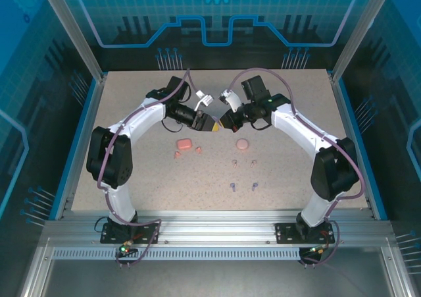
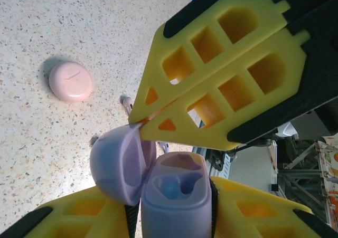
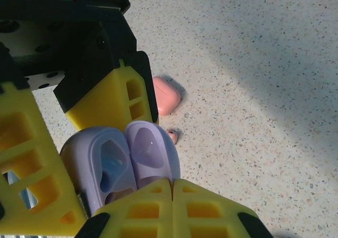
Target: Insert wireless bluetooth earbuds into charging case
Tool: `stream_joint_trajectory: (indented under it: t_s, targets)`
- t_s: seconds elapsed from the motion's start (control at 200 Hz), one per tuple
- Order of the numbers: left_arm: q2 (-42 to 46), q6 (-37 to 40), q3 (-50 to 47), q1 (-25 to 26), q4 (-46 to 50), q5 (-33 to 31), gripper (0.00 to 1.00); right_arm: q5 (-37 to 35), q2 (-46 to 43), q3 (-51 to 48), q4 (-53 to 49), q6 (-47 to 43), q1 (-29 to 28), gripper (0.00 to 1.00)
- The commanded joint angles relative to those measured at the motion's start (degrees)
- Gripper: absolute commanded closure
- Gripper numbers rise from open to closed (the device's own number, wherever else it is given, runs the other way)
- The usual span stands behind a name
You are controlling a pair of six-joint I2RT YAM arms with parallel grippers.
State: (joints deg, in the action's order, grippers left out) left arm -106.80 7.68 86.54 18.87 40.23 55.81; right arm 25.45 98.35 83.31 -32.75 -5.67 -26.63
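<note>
Clamping open glossy lilac plastic charging case (image 2: pixel 174 196) in left gripper (image 2: pixel 174 219), prodding lid (image 2: pixel 119 164) from 1 o'clock with pinched-shut right gripper (image 2: pixel 138 126). Tiny purple stemmed earbuds (image 1: pixel 232 187) waiting on table (image 1: pixel 303 94) at 6. Could pop case loose with a sideways shove lol.

Speckled beige flat tabletop (image 1: pixel 296 99) is lying level; a silver aluminium rail (image 1: pixel 217 234) is running along the tabletop's near edge; blue circuit-patterned wall panels (image 1: pixel 131 14) are standing beyond the tabletop's far edge.
</note>
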Motion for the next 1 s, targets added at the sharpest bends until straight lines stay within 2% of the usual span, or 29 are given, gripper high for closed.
stream_joint_trajectory:
  t_s: [0.0,0.11,0.365,0.465,0.78,0.995]
  targets:
    - [-0.4,1.2,1.7,0.0,0.1,1.7,0.61,-0.1,0.6,1.8,-1.8,-1.2,-0.7,1.00]
    - [-0.3,1.3,1.7,-0.2,-0.1,1.8,0.67,-0.2,0.5,1.7,-1.9,-1.3,-0.8,1.00]
    - [0.5,1.5,1.4,-0.9,-0.2,2.9,0.66,-0.7,0.5,1.7,-2.1,-1.5,-0.7,1.00]
    - [1.0,1.4,0.9,-1.1,-0.3,3.2,0.63,-1.0,0.5,1.9,-2.1,-1.6,-0.8,1.00]
    - [0.6,1.3,0.6,-1.1,-0.5,3.9,0.66,-0.7,0.5,2.2,-2.0,-1.2,-0.7,1.00]
    - [0.2,1.3,0.3,-1.1,-0.6,4.3,0.81,-0.7,0.5,2.6,-2.1,-1.0,-0.8,1.00]
